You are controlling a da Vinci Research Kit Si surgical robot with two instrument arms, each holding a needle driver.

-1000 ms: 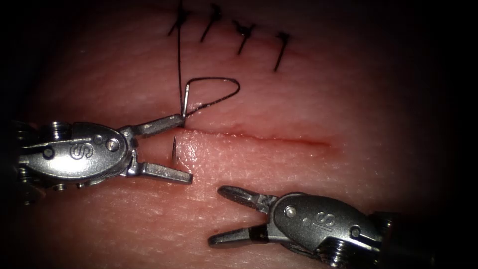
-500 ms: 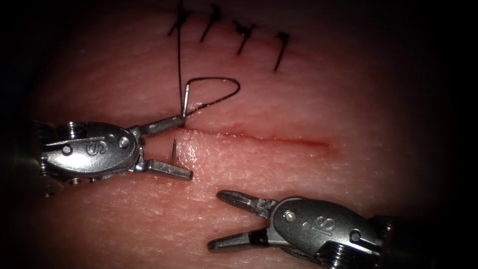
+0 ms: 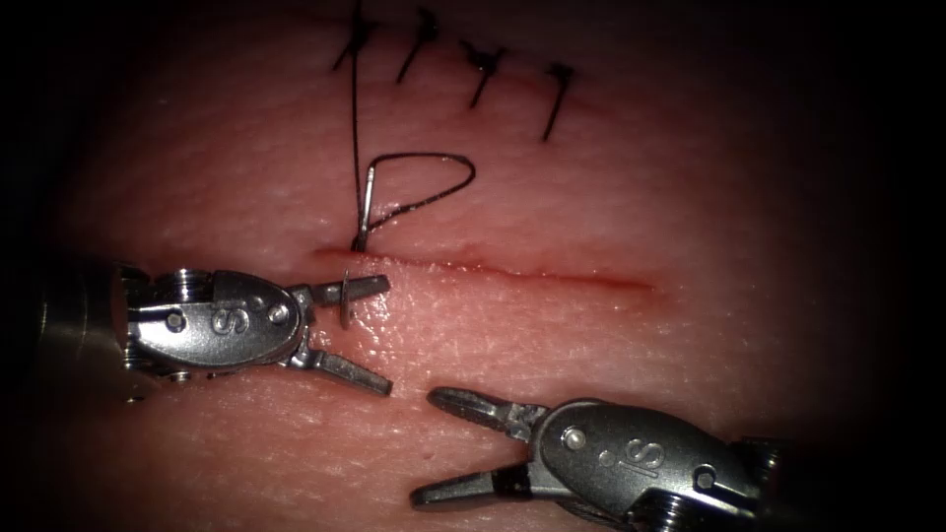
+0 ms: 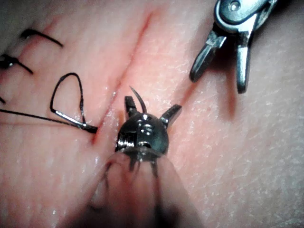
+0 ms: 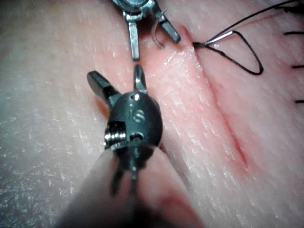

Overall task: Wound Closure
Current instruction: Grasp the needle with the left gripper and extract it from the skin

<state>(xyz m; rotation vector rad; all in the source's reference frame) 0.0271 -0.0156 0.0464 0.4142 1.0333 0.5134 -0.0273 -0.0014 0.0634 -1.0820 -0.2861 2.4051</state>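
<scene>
Four finished stitches [image 3: 473,64] are sitting at twelve o'clock on the tissue [image 3: 631,197]. Your needle [image 3: 345,299] is piercing the cut [image 3: 493,268], thread [image 3: 414,182] trailing. Both your left tool [image 3: 379,330] and right tool [image 3: 439,443] are gaping, holding nothing.

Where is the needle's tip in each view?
Endoscope: needle tip stands out of the tissue at the cut's left end, just above the left tool's upper jaw.
Left wrist: needle tip just beyond that tool's own left-hand jaw.
Right wrist: needle tip just beyond the left tool's right-hand jaw.
Landmark: thread loop.
</scene>
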